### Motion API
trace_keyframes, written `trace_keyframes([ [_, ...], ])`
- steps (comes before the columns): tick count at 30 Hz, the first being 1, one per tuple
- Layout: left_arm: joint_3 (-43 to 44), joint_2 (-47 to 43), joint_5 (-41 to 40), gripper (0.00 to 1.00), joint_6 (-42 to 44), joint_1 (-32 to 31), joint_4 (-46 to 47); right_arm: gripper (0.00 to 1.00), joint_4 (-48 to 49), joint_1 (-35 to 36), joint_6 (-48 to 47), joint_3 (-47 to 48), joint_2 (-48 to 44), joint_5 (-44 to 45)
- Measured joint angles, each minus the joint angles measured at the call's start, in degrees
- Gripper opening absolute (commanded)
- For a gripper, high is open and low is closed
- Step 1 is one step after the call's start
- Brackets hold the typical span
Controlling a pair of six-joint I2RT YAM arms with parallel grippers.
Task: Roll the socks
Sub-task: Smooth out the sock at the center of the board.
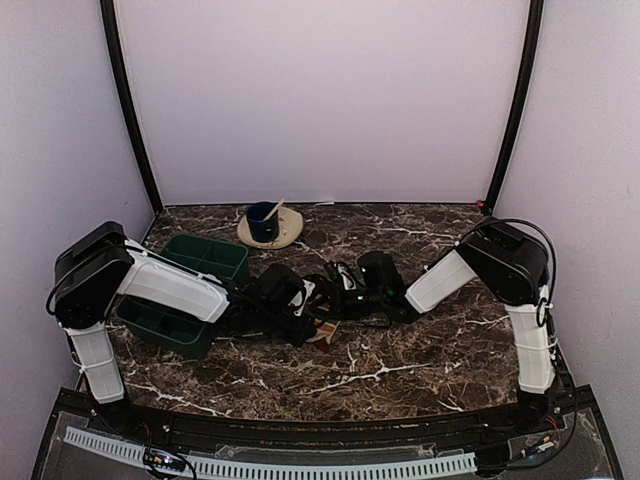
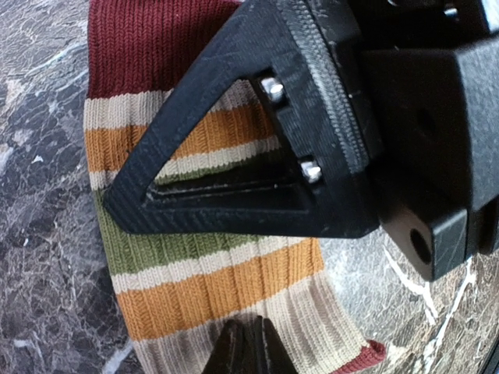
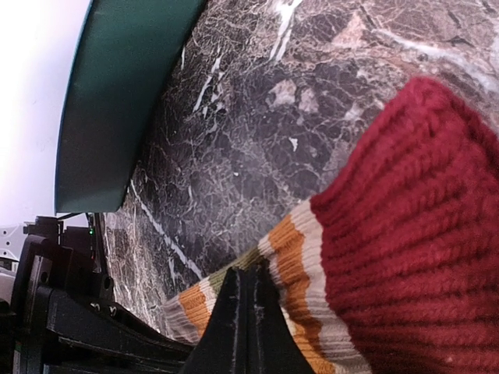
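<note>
1. The striped sock (image 2: pixel 195 288) lay on the marble surface (image 3: pixel 257 140), mostly buried under both arms from above.
2. The right tool (image 3: pixel 245 312) had its tips together on the sock; couldn't tell if fabric was pinched.
3. The left tool (image 2: pixel 249 347) looked closed too, tips on the sock at the bottom of the frame.

Dark marble table (image 1: pixel 400 370); pale lilac walls (image 1: pixel 320 100).

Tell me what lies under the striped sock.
Dark marble table shows all around the striped sock, so it rests on that. Whether anything else lies beneath the fabric is hidden.
</note>
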Motion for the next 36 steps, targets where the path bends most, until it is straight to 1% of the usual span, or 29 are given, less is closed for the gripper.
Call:
trace_keyframes([
  [8,1.7,0.8,-0.2,0.05,-1.3,0.0,-2.2,0.00,-4.6,-1.9,-4.3,2.2,0.0,0.2],
  [20,2.9,1.7,-0.2,0.04,-1.7,0.0,-2.4,0.00,-10.3,-5.4,-9.2,5.4,0.0,0.1],
  [36,2.9,1.8,-0.2,0.03,-1.8,0.0,-2.4,0.00,-11.0,-8.2,-11.4,6.3,0.2,0.1],
])
